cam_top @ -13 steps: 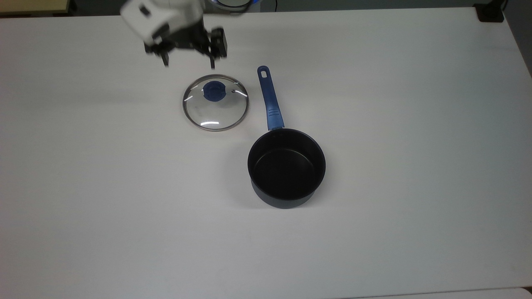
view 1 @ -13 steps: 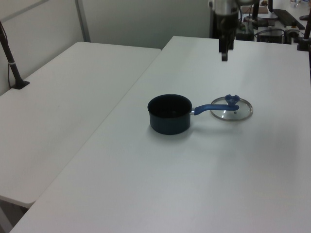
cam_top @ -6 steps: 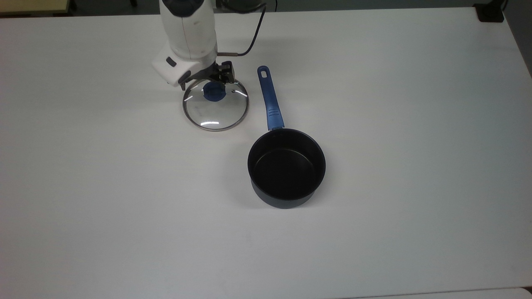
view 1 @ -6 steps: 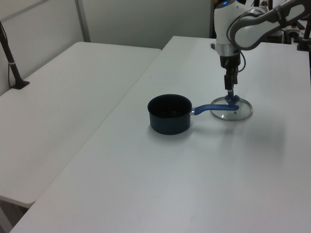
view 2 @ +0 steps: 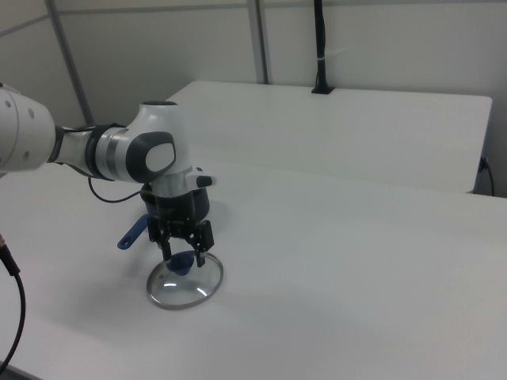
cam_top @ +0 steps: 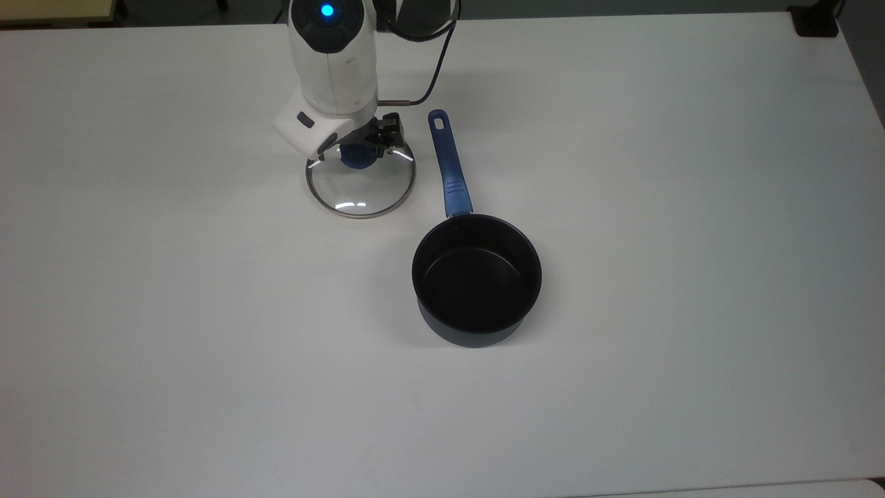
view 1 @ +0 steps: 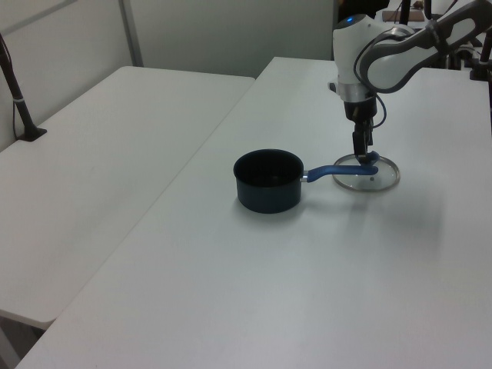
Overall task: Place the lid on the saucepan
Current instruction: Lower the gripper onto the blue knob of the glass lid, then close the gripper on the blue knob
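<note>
— What does your saucepan (cam_top: 476,279) hold?
— Nothing; it sits empty on the tabletop (cam_top: 691,207), the lid (cam_top: 360,181) flat beside its handle.
— And your arm?
— Your end effector (view 2: 183,252) points straight down, fingers spread either side of the lid's blue knob, not yet gripping.

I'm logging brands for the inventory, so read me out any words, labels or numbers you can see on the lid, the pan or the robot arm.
None can be read.
The lid: faint marks on the glass, too small to read.
The saucepan: no lettering visible on body or handle.
The arm above the gripper: a blue light, no legible label.
</note>
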